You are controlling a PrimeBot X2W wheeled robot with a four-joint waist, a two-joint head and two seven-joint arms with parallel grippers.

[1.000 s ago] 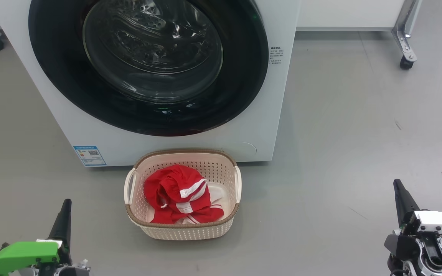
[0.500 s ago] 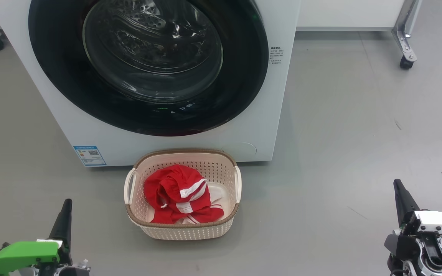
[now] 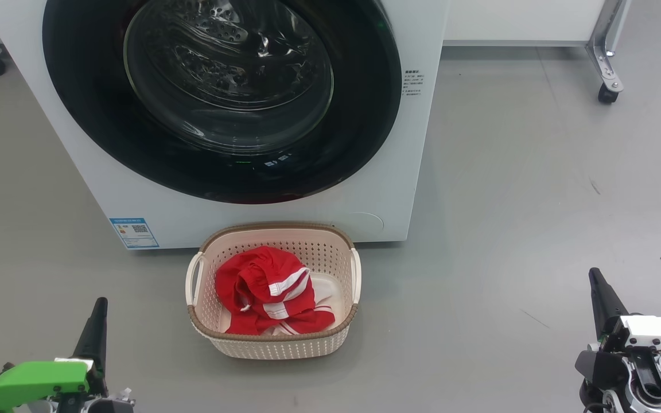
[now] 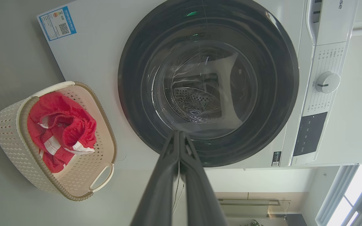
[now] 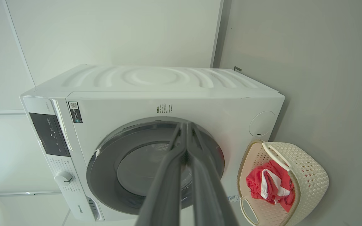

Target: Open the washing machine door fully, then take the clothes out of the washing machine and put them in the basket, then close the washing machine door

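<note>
Left gripper (image 3: 96, 327) is nearest, low and left of the basket (image 3: 276, 347), well apart from it. In the left wrist view its two dark fingers are pressed together with nothing between them. Right gripper (image 3: 601, 295) is held low and far right of the basket, its fingers likewise pressed together and empty in the right wrist view. Nothing is touched by either.

The basket is set upright on the grey floor (image 3: 508, 229). The clothes (image 3: 261, 289), a red garment with white stripes, are bunched inside it, with nothing draped over the brown rim.

The washing machine (image 3: 405, 172) is stood just behind the basket, with its blue label (image 3: 133, 232) to the basket's rear left. The washing machine door (image 3: 365, 115), above and behind the basket, is seen flush against the white front. The steel drum (image 4: 196, 100) is visible through the glass, and no red fabric is seen in it.

Judged: unloading is done and door closing is done or at its very end. No further grasp is called for. At most, latch seating is to be confirmed. If it is unseated, a closed-finger push on the black rim would be needed.
</note>
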